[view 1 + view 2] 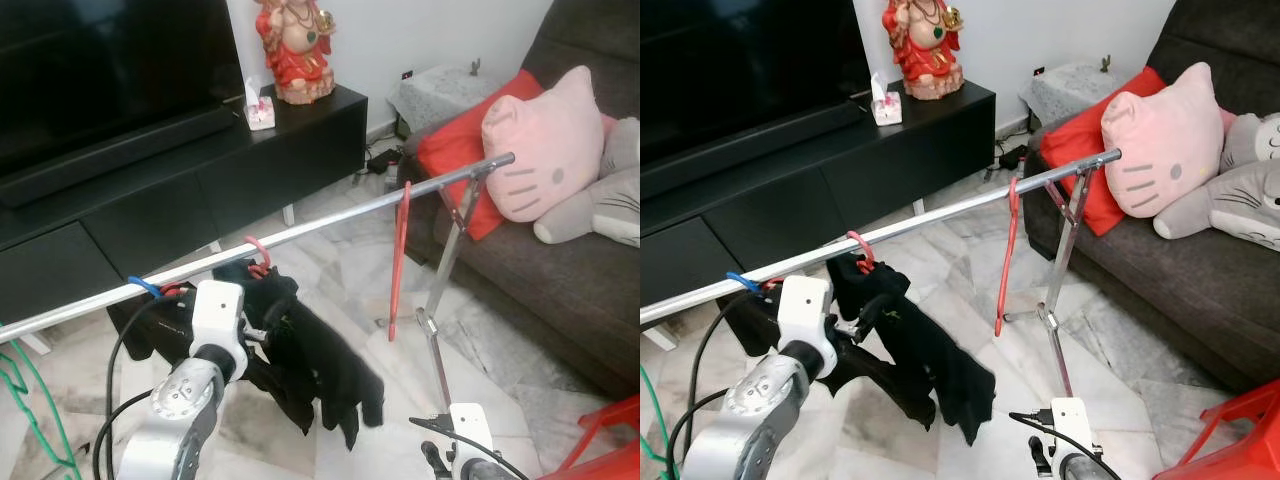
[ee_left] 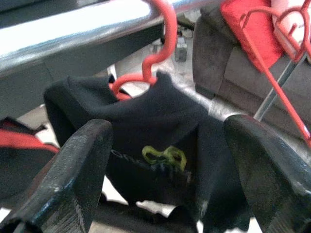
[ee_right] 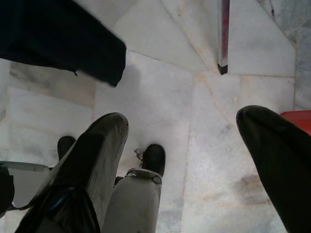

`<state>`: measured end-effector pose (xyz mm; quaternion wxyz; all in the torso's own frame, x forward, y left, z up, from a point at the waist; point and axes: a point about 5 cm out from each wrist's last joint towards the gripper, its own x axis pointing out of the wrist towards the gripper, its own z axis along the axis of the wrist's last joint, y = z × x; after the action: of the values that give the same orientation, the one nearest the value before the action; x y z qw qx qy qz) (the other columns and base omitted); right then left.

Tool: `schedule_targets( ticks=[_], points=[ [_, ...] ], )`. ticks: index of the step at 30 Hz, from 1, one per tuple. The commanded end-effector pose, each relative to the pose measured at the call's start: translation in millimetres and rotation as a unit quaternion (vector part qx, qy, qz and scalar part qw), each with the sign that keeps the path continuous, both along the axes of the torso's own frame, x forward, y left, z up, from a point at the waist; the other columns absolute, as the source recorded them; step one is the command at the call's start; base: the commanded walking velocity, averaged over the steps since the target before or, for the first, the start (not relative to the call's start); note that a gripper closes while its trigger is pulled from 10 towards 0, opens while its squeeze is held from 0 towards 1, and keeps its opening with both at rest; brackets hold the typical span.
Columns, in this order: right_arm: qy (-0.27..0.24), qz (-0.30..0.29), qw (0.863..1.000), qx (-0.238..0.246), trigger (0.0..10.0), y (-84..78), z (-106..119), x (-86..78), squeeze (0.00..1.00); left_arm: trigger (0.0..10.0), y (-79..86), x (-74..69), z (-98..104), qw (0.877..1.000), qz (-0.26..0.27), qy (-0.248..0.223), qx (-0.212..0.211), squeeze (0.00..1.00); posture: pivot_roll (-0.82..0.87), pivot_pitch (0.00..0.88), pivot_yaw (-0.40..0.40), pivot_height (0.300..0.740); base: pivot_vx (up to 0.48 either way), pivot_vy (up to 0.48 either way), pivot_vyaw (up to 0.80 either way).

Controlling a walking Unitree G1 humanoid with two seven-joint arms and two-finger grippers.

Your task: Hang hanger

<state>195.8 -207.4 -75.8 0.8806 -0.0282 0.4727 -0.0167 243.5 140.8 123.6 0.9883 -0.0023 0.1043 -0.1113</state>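
Observation:
A salmon-red hanger [image 1: 256, 248] hooks over the silver rail [image 1: 330, 219] and carries a black garment [image 1: 322, 362] that droops toward the floor. My left gripper [image 2: 167, 130] is raised just in front of that garment, below the rail. Its fingers [image 2: 80, 165] are spread wide and open, with the cloth and a small yellow-green tag [image 2: 164, 155] beyond them. Further right on the rail hangs a bare red hanger [image 1: 397, 262]. My right gripper [image 3: 182, 119] hangs low over the marble floor, open, holding nothing.
A blue hook [image 1: 146, 288] and another dark garment sit on the rail's left part. A green hanger [image 1: 22, 392] shows at the far left. The rack's leg [image 1: 446, 262] stands before a grey sofa [image 1: 530, 270] with cushions. A black TV cabinet [image 1: 180, 190] lies behind.

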Motion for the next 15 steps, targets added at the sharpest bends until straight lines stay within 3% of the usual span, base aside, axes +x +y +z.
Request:
schedule_targets(
  ticks=[1, 6, 11, 12, 15],
  points=[
    [0.001, 0.005, 1.000, 0.002, 10.0, 2.5, 0, 0.7, 0.00, 10.0, 15.9, -6.9, -7, 0.998, 0.038, 0.038, 0.026, 0.00, -0.11, 0.000, 0.065, 0.732, 0.000, 0.000, 0.00],
    [0.001, 0.009, 1.000, 0.001, 10.0, 3.2, 0, 1.2, 0.00, 10.0, 35.0, 1.7, -15, 0.988, 0.132, 0.068, 0.041, 0.00, -0.12, 0.000, 0.072, 0.732, 0.000, 0.000, 0.00],
    [0.001, 0.009, 1.000, 0.002, 10.0, 3.5, 0, 1.4, 0.00, 10.0, 37.4, 3.1, -15, 0.986, 0.146, 0.073, 0.045, 0.00, -0.12, 0.000, 0.072, 0.732, 0.000, 0.000, 0.00],
    [0.000, 0.009, 1.000, 0.002, 10.0, 3.9, 0, 1.4, 0.00, 10.0, 40.7, 7.7, -16, 0.980, 0.177, 0.080, 0.046, 0.00, -0.12, 0.000, 0.077, 0.732, 0.000, 0.000, 0.00],
    [0.000, 0.009, 1.000, 0.002, 10.0, 4.0, 0, 1.4, 0.00, 10.0, 41.9, 9.6, -16, 0.976, 0.192, 0.087, 0.047, 0.00, -0.12, 0.000, 0.077, 0.732, 0.000, 0.000, 0.00]
  ],
)
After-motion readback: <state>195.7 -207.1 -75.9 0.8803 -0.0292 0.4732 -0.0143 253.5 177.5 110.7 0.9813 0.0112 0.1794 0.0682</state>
